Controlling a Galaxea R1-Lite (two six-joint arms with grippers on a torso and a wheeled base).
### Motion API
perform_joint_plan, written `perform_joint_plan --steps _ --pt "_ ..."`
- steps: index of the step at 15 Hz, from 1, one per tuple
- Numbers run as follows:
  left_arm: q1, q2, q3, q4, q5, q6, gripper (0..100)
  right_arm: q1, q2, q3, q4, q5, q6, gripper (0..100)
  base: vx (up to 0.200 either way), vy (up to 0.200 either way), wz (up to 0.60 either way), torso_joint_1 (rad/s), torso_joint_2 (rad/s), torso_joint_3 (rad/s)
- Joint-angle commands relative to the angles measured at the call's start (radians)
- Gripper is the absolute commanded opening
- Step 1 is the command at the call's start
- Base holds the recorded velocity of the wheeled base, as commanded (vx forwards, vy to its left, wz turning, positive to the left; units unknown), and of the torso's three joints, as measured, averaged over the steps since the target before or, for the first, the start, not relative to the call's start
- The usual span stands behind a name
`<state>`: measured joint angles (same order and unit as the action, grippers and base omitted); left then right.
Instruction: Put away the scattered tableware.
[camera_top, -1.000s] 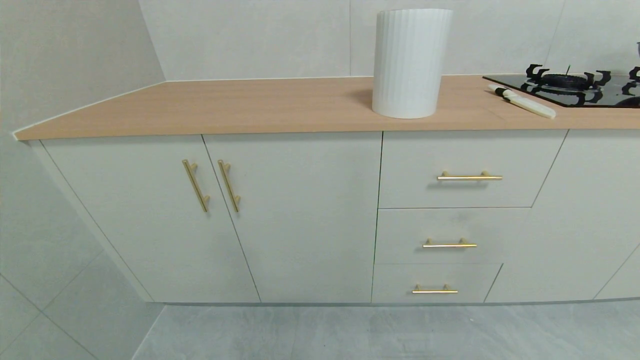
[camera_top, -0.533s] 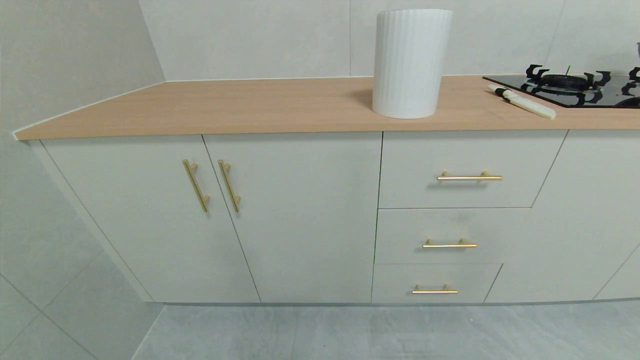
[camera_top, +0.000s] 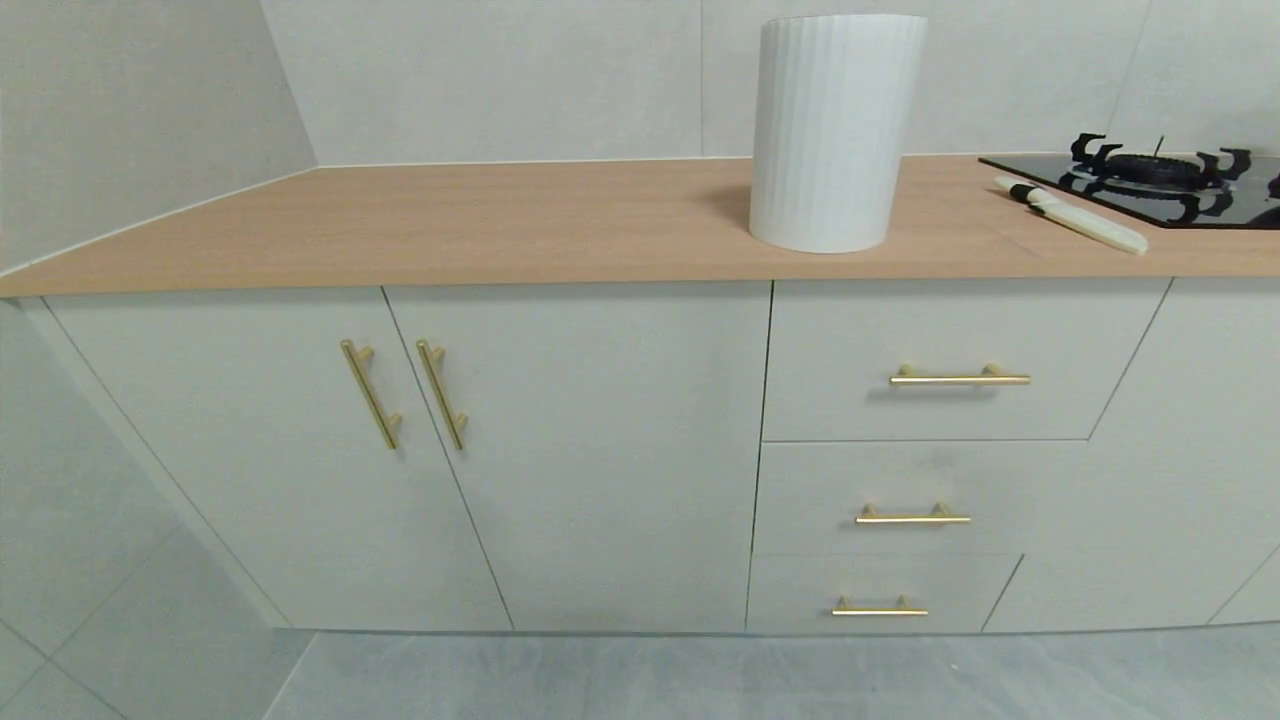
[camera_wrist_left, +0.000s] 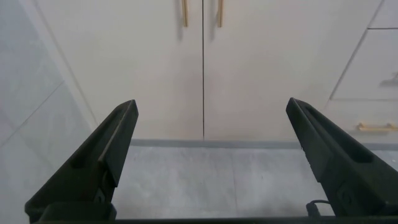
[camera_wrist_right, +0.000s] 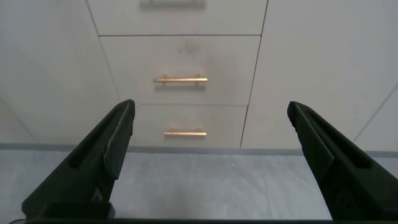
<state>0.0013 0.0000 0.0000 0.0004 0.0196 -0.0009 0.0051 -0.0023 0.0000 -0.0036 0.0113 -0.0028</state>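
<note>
Fingers (camera_wrist_left: 102, 155) of the left gripper (camera_wrist_left: 211, 107) are spread wide apart with nothing between them. It hangs low over the grey floor (camera_wrist_left: 205, 180), facing the two cupboard doors (camera_wrist_left: 155, 62). The right gripper (camera_wrist_right: 211, 107) has its fingers (camera_wrist_right: 102, 155) wide apart too, and it holds nothing. It faces the drawers (camera_wrist_right: 180, 68).

The whole head picture has slid a little since a moment ago. The cupboard looks a bit bigger and sits lower. So the camera has moved, not the things. I think the robot is rolling closer to the counter, and no picking up has begun.

Both doors are shut, and all three drawers are shut, so I cannot see what is inside them.

Up on the brown counter (camera_top: 500, 220) stands a tall white pot (camera_top: 830, 130) with ribbed sides. Its sides hide the inside, so I cannot tell what is in it.

Past the pot lies a pale knife (camera_top: 1070, 212), flat on the counter, just beside the black stove (camera_top: 1150, 185). It looks like the thing to put away. It is well apart from both grippers.
</note>
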Motion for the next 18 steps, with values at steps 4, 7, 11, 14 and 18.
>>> perform_joint_plan --steps 4,7,11,14,18 --pt "0.0 0.0 0.0 0.0 0.0 -0.001 100 0.001 0.002 0.0 0.001 -0.001 0.0 100 0.2 0.0 0.0 0.004 0.0 0.001" --pt "0.0 0.0 0.0 0.001 0.0 -0.001 100 0.001 0.002 0.0 0.001 -0.001 0.001 100 0.2 0.0 0.0 0.001 0.0 0.002" --pt "0.0 0.0 0.0 0.001 0.0 -0.001 100 0.001 0.002 0.0 0.001 -0.001 0.001 100 0.2 0.0 0.0 0.004 0.0 -0.002" --pt "0.0 0.0 0.0 0.0 0.0 -0.001 100 0.001 0.002 0.0 0.001 -0.001 0.001 100 0.067 0.0 0.0 -0.001 0.0 -0.002" --pt "0.0 0.0 0.0 0.0 0.0 -0.001 100 0.001 0.002 0.0 0.001 -0.001 0.003 100 0.0 0.0 0.0 0.0 0.0 0.0"
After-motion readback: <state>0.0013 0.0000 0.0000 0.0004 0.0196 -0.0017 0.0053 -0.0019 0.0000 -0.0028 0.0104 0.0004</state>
